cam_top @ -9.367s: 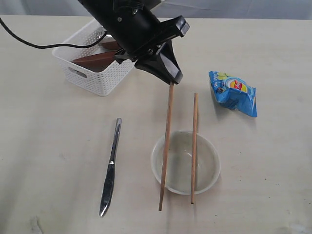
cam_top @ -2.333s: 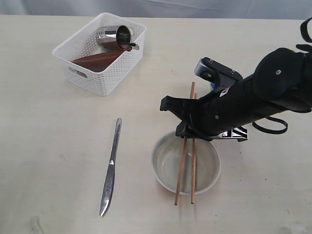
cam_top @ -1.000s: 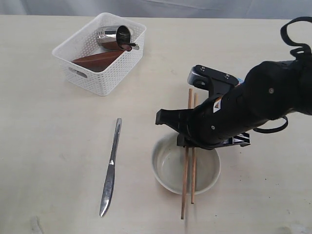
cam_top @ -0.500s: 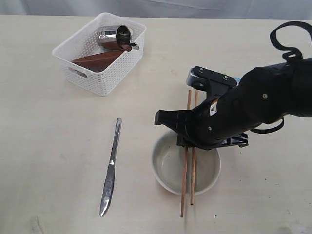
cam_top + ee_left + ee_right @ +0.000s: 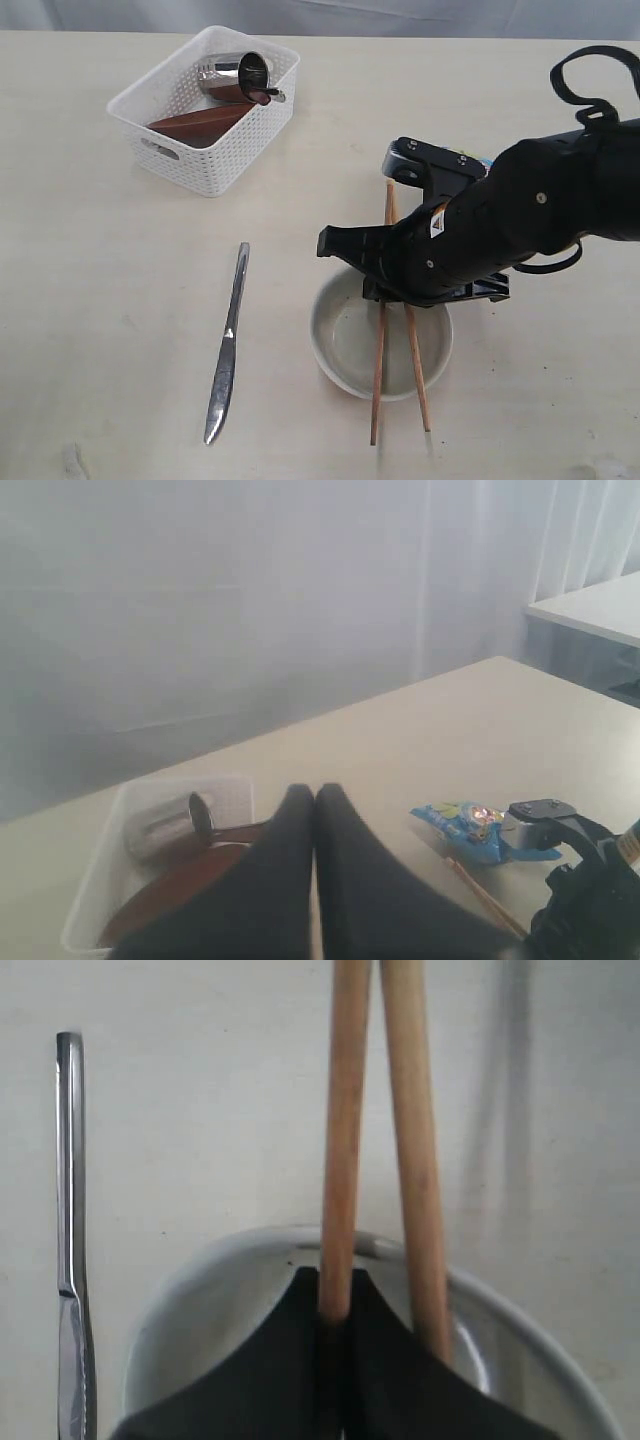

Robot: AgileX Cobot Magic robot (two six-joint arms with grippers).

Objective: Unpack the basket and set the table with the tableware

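Observation:
A cream bowl (image 5: 345,345) sits on the table (image 5: 100,300), with two wooden chopsticks across it. My right gripper (image 5: 377,290) (image 5: 333,1300) hovers over the bowl's far rim (image 5: 200,1280), shut on the left chopstick (image 5: 378,385) (image 5: 340,1140). The other chopstick (image 5: 416,375) (image 5: 412,1160) lies loose beside it, splayed out to the right. The steel knife (image 5: 226,345) (image 5: 70,1210) rests left of the bowl. The white basket (image 5: 215,165) (image 5: 85,915) holds the steel cup (image 5: 235,72) (image 5: 165,825) and brown saucer (image 5: 195,125). My left gripper (image 5: 315,795) is shut and empty, raised away from them. No fork shows.
The blue snack bag (image 5: 462,822) lies behind the right arm (image 5: 530,220), which hides almost all of it in the exterior view. Bare tabletop lies between the basket and the knife.
The loose chopstick's near end has swung out to the right, so the pair now forms a narrow V. The right arm has barely moved since the latest earlier picture, but a lot since the first.

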